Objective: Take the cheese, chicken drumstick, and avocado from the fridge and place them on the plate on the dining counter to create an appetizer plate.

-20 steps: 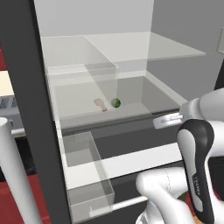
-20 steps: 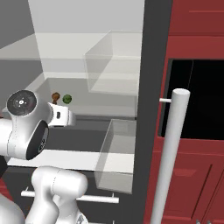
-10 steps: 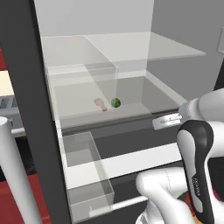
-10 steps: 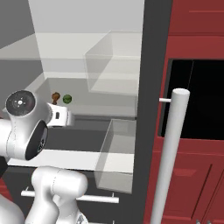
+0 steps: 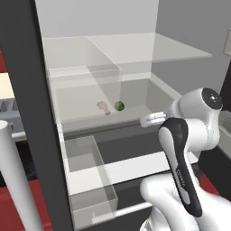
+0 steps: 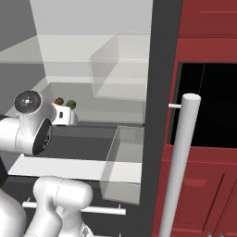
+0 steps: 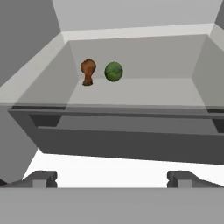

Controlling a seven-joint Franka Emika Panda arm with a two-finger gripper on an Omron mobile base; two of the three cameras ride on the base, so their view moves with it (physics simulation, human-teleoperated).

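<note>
Nearest, the gripper (image 7: 109, 177) stands with its jaws spread wide and nothing between them, just outside the open fridge (image 5: 27, 90). Beyond, at the back of a pale compartment, the chicken drumstick (image 7: 88, 71) lies flat, long axis pointing away from me, meaty end farther, bone end nearer. The avocado (image 7: 113, 71) sits just beside it.
</note>
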